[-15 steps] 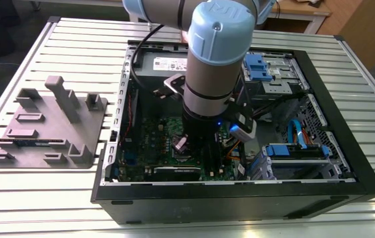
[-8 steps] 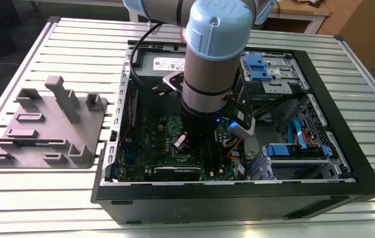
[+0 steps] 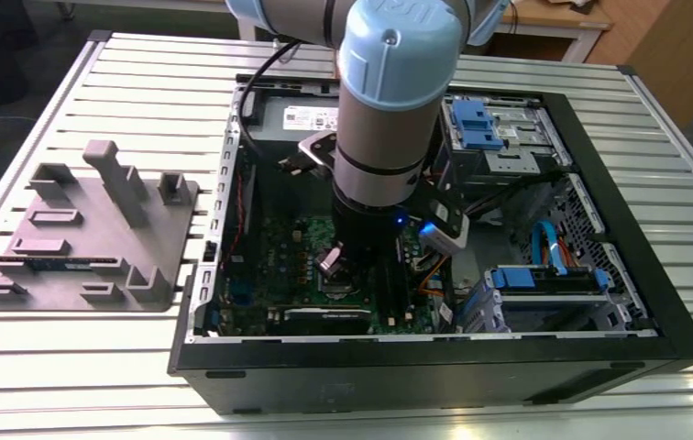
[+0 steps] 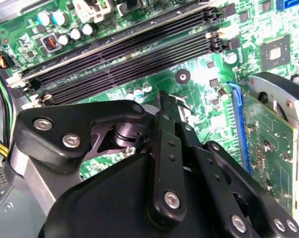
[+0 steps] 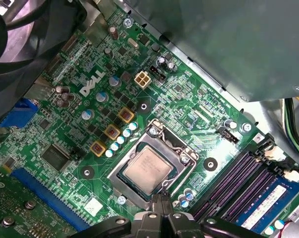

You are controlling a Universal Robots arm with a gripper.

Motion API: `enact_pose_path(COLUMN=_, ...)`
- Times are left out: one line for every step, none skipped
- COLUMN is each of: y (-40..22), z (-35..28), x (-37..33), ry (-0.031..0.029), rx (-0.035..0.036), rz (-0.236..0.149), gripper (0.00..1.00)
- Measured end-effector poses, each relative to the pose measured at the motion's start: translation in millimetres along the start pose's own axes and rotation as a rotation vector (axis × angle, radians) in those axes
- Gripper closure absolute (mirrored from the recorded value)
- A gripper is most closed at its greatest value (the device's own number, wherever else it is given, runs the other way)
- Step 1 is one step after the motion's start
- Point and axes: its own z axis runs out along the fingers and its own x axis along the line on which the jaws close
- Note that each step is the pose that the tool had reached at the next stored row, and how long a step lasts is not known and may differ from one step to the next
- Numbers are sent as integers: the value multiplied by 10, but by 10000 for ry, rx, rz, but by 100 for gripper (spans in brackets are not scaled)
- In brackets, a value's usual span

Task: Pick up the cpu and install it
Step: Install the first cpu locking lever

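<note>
Shows the cpu (image 5: 147,168) lying flat in its socket on the motherboard (image 5: 65,129), bounded by the socket frame (image 5: 175,144), as seen in the first wrist view. Appears level, with edges parallel to the socket walls and no corner visibly raised. Presents a dull silvery-grey square lid with faint print and a narrow darker rim. Likely rigid, thin and smooth, offering little to grip except its edges.

Shows the gripper (image 5: 162,201) at the near corner of the cpu, fingertips pressed together with nothing pinched between them. Impossible to tell whether touching the cpu or only the socket edge.

Judged as the seating step, with placement largely done. For good execution: keep any push light and straight down, keep the cpu flat, avoid sliding it sideways over the contacts beneath, and stay clear of the frame's latch parts.

Beyond the socket: memory slots (image 5: 238,181) just beside, with a blue memory stick (image 5: 268,203) in the outermost. Farther out, the open computer case (image 3: 640,357) on a slatted table (image 3: 138,73), with the arm (image 3: 383,110) reaching down into it.
</note>
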Motion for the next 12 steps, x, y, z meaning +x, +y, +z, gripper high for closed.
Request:
enact_pose_path(y=0, z=0, x=0, ry=-1, rx=3, rz=2, gripper=90)
enact_pose_path(y=0, z=2, x=1, ry=-5, rx=8, rz=6, gripper=90)
enact_pose_path(y=0, z=7, x=1, ry=-12, rx=14, rz=9, gripper=90)
enact_pose_path(y=1, z=12, x=1, ry=-21, rx=21, rz=12, gripper=90)
enact_pose_path(y=1, z=17, x=2, ry=-31, rx=30, rz=15, gripper=90)
enact_pose_path(y=3, z=21, x=4, ry=-41, rx=39, rz=16, gripper=90)
enact_pose_path(y=3, z=26, x=4, ry=-54, rx=48, rz=15, gripper=90)
enact_pose_path(y=2, z=32, x=5, ry=-67, rx=60, rz=14, gripper=90)
enact_pose_path(y=1, z=40, x=5, ry=-81, rx=71, rz=16, gripper=90)
enact_pose_path(y=1, z=47, x=6, ry=-93, rx=83, rz=16, gripper=90)
enact_pose_path(y=0, z=54, x=7, ry=-103, rx=96, rz=17, gripper=90)
enact_pose_path(y=-1, z=59, x=8, ry=-112, rx=106, rz=17, gripper=90)
